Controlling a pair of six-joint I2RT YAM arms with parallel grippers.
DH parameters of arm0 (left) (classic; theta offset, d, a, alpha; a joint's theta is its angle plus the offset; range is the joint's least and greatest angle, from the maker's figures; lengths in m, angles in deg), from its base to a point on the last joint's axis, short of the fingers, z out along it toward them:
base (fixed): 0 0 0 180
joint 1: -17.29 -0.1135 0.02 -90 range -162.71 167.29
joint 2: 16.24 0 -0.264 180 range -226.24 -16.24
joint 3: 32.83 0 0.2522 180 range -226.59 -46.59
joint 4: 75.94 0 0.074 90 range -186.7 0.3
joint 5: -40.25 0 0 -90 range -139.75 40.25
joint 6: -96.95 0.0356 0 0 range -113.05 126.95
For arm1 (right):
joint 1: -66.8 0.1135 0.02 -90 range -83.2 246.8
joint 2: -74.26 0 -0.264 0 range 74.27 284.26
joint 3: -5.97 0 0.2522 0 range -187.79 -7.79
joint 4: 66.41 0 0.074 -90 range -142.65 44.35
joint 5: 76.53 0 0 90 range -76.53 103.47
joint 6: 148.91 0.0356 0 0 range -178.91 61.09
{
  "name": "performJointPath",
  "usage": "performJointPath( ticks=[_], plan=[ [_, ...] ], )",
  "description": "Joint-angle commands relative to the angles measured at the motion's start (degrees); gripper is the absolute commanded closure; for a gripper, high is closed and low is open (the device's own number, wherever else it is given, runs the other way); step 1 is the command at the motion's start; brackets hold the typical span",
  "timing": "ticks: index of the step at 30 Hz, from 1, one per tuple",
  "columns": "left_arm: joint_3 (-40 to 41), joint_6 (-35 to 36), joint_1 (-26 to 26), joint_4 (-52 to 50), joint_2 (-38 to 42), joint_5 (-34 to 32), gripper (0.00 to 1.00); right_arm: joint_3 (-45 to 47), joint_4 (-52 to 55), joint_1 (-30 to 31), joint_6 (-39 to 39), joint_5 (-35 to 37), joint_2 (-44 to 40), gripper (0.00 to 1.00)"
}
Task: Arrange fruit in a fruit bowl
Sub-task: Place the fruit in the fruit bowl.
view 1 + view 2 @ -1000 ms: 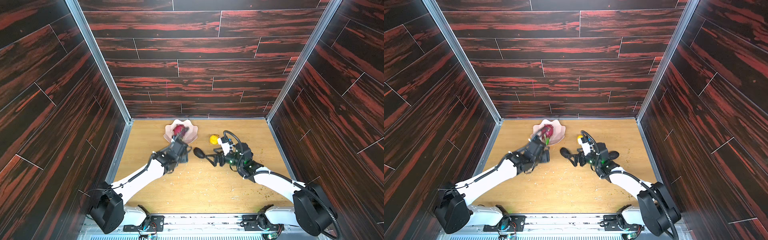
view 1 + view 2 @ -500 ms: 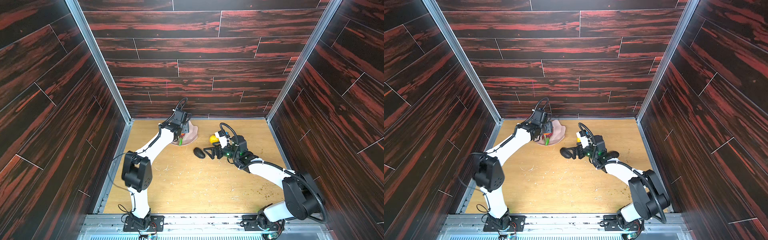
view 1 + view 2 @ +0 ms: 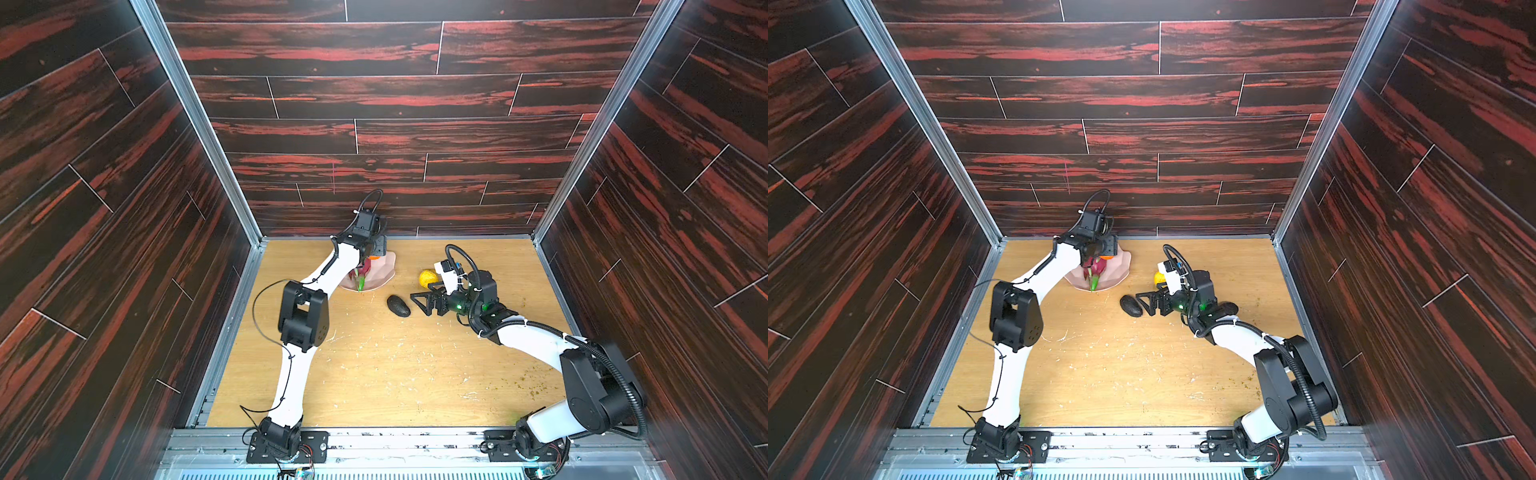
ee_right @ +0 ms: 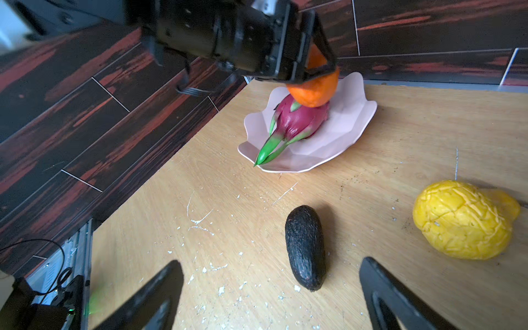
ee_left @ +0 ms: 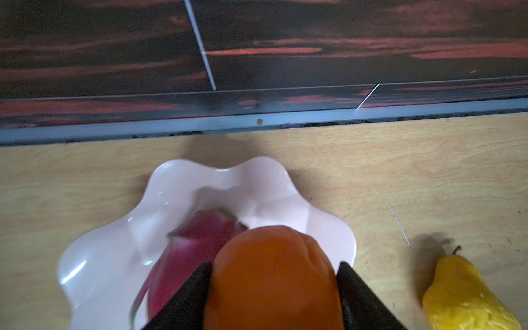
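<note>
this is looking like a lab test cell built for robots: dark red-streaked wood-pattern wall panels (image 3: 395, 99) are boxing in a scratched pale wooden tabletop (image 3: 395, 374) on three sides, bare aluminium corner posts (image 3: 199, 124) are framing them, and a white-and-black left robot arm (image 3: 291, 382) and right robot arm (image 3: 534, 338) are standing bolted to a metal base rail (image 3: 415, 442) along the open front.

Glossy smooth pink bowl (image 4: 351, 125), matt rough-skinned black avocado (image 4: 305, 248), wrinkled yellow pear (image 4: 460, 220), scuffed wood-grain tabletop (image 4: 228, 200), metal rail (image 5: 285, 118)

White-shelled arms (image 3: 291, 374) with black joints (image 3: 303, 311) (cables (image 3: 457, 253) looping).
</note>
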Motion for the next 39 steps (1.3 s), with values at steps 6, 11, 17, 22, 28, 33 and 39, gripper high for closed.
performJointPath(
  ticks=[6, 11, 17, 22, 28, 33, 39],
  plan=[
    [-8.9, 6.7, 0.2, -2.7, -6.7, -0.6, 0.31, 0.8, -1.8, -0.8, 0.9, -1.6, 2.3, 0.01],
    [-10.8, 7.3, 0.2, -3.2, -9.1, -1.4, 0.31, 0.7, -2.0, -1.0, 0.9, -1.9, 2.8, 0.02],
    [-10.5, 7.8, 0.2, -3.5, -10.3, -1.5, 0.29, 0.6, -1.9, -1.1, 1.0, -2.0, 3.1, 0.01],
    [-9.8, 7.9, 0.4, -3.5, -9.9, -0.7, 0.23, 0.7, -1.8, -1.2, 1.1, -2.2, 3.0, 0.01],
    [-9.1, 8.8, 0.9, -3.5, -8.3, -0.7, 0.14, 0.7, -1.6, -1.2, 1.0, -2.2, 2.6, 0.01],
    [-4.4, 7.9, 1.3, -1.4, -2.7, -0.4, 0.13, 1.6, -1.5, -1.6, 1.5, -2.1, 1.3, 0.02],
    [11.1, 5.0, 3.0, 4.8, 10.8, -2.0, 0.13, 4.4, 0.5, -2.1, 1.7, -0.2, -2.3, 0.02]
  ],
)
